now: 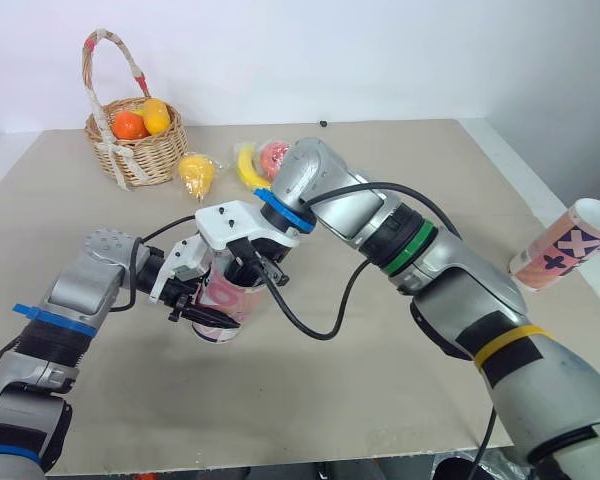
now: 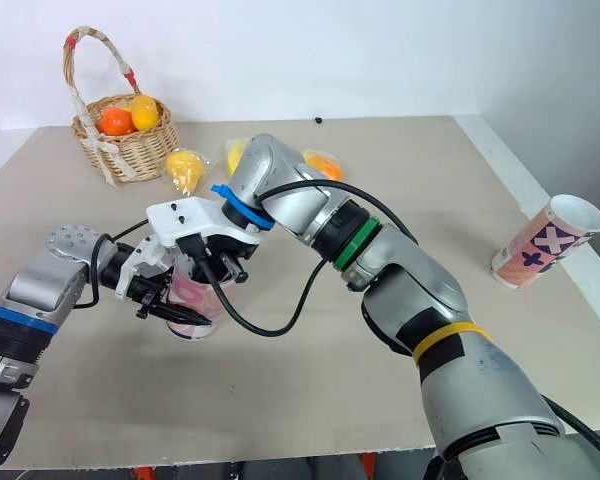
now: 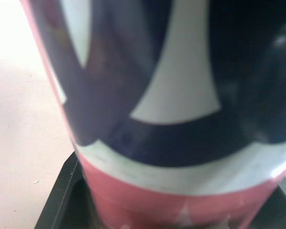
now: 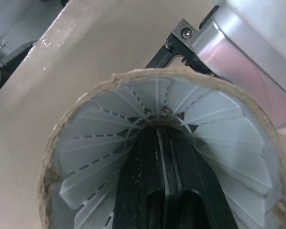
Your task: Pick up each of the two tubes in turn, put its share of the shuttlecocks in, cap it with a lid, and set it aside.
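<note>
Our left fingers (image 3: 59, 195) pinch the tube (image 1: 230, 298), held upright at the near left of the table (image 1: 380, 390). Our right fingers (image 4: 143, 162), pressed together, point down into it at a slant, inside the skirt of the shuttlecock (image 4: 219, 129) in its mouth.

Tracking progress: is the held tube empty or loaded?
Loaded: white feathers of a shuttlecock fan out inside the tube, around the right tool.

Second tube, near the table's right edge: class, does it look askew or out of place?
No. The second tube stands upright, uncapped, and its open mouth faces up. The other tube sits between the fingers of the left gripper.
</note>
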Tool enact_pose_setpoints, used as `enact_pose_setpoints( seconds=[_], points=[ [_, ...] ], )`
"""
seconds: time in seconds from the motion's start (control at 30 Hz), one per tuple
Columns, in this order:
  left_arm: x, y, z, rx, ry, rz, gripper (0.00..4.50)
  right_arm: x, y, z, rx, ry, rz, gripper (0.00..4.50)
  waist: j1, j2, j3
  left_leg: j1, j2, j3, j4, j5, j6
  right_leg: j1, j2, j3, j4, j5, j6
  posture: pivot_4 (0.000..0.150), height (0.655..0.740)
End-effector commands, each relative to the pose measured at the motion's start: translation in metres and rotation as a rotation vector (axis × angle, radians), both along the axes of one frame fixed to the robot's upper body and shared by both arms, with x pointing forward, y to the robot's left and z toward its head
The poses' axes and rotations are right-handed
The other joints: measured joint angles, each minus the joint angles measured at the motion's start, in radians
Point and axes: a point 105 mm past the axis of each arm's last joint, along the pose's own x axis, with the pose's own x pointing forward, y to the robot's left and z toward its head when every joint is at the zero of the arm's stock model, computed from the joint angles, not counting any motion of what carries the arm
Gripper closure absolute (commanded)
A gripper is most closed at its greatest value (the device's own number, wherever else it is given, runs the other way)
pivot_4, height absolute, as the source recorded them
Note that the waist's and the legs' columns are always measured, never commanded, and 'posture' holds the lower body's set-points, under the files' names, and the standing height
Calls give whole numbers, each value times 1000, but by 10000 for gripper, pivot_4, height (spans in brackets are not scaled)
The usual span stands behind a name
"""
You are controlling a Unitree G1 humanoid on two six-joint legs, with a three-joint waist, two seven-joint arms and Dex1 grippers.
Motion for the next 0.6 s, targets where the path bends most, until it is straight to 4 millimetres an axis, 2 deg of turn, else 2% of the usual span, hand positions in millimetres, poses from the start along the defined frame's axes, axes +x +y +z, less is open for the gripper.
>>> enact_pose_setpoints(
  seconds=[0.03, 0.13, 0.37, 0.6],
  points=[
    [1, 0, -2, -2, -4, 16, 21699, -13, 6, -3, 8, 22, 60, 44437, 0, 0, 0, 0, 0, 0, 0, 0, 0, 0, 0, 0, 0, 0, 0, 1500, 7298],
    [1, 0, -2, -6, -2, 15, 21699, -13, 3, -3, 24, 6, 74, 44437, 0, 0, 0, 1, 0, -2, 0, 0, 0, 0, 1, -1, 3, -1, -1, 1500, 7298],
    [0, -2, -1, -11, 0, 8, 21699, -14, -16, 38, 152, 66, 65, 44437, 0, 0, 0, 0, 0, -6, 0, 2, -3, 0, 0, -4, 6, -3, -3, 1500, 7298],
    [1, -4, -1, -16, 0, -2, 21699, -5, -28, 44, 167, 36, 23, 44437, 0, 0, 0, 0, 0, -7, 0, 2, -3, 0, 1, -5, 6, -3, -3, 1500, 7298]
  ],
)
